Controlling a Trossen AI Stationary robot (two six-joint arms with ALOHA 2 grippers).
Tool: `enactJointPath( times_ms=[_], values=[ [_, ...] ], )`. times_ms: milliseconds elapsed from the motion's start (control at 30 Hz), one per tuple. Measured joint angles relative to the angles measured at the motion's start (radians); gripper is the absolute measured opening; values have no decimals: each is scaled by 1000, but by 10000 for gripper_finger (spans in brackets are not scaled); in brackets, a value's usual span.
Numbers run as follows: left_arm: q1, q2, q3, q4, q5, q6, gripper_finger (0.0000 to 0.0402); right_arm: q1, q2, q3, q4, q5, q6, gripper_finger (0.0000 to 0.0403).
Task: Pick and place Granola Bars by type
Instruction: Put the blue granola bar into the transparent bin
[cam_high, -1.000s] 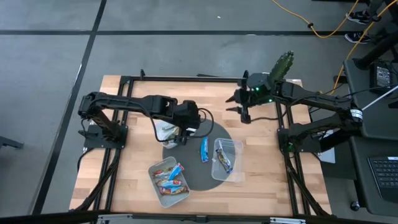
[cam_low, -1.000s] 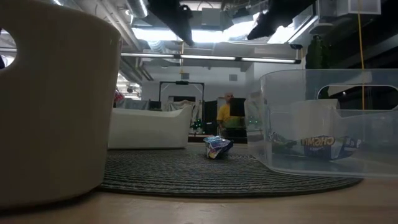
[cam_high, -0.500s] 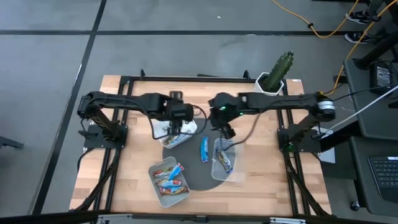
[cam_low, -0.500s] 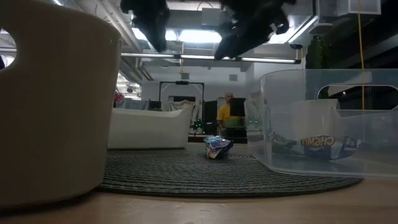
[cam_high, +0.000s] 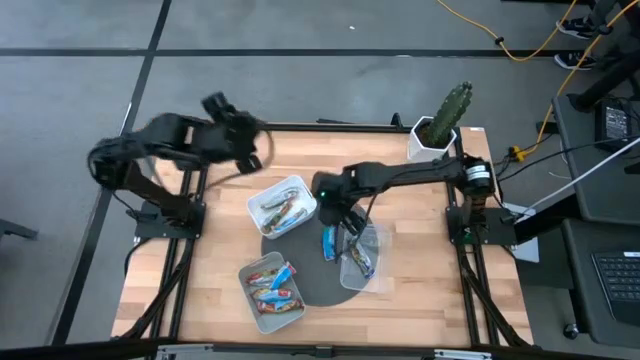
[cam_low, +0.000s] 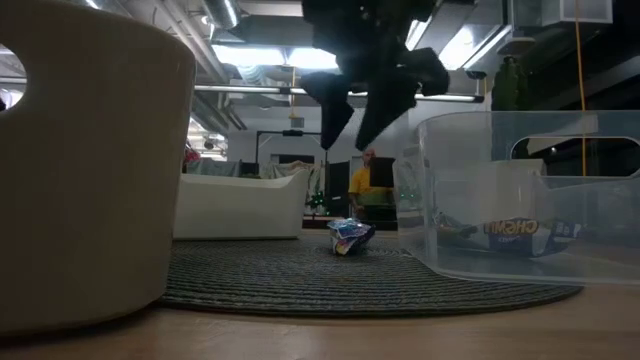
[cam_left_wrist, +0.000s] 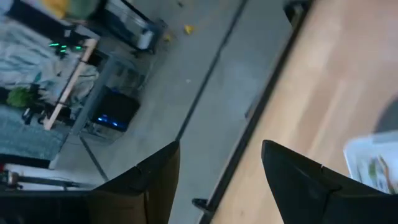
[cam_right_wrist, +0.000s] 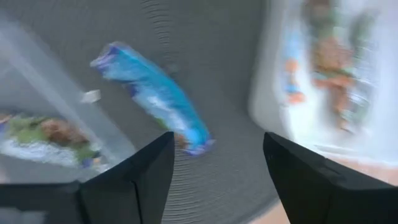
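A: Overhead, what is shown?

B: A wooden table (cam_high: 420, 290) is seen with a dark round mat (cam_high: 318, 280). A loose blue bar (cam_high: 328, 242) lies on the mat between three tubs: a white tub (cam_high: 283, 205) of bars, a tub (cam_high: 271, 291) of mixed red and blue bars, and a clear tub (cam_high: 363, 256). The right gripper (cam_high: 338, 222) is held just above the blue bar. The left gripper (cam_high: 238, 135) is raised near the table's far left edge.

A: And at table height?

B: The blue bar (cam_low: 349, 236) is seen crumpled on the mat, with the right gripper (cam_low: 350, 125) hanging above it, fingers parted. Orange lettering on a wrapper in the clear tub (cam_low: 520, 195) is seen, but cannot be read surely.

A: The wrist cameras?

B: On the left wrist, the fingers (cam_left_wrist: 155, 183) are half open, with nothing held. On the right wrist, the blue bar (cam_right_wrist: 155, 96) is framed ahead of open, empty fingers (cam_right_wrist: 140, 180).

A: How might the bar handle?

B: It is judged light, its shiny wrapper slippery and crinkly; a pinch across the narrow middle is suggested.
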Motion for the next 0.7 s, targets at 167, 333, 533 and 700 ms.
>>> enactJointPath(
  times_ms=[167, 333, 533, 700],
  values=[
    [0, -83, 26, 17, -53, -38, 219, 51, 59, 24, -65, 26, -77, 248],
    [0, -134, 27, 53, -65, -52, 219, 94, 102, 24, -59, 63, -93, 248],
    [0, -120, 27, 58, -56, -2, 219, 124, 138, 25, -27, 76, -109, 248],
    [0, -85, 27, 58, -21, 42, 219, 136, 156, 30, -23, 76, -145, 248]
  ],
)
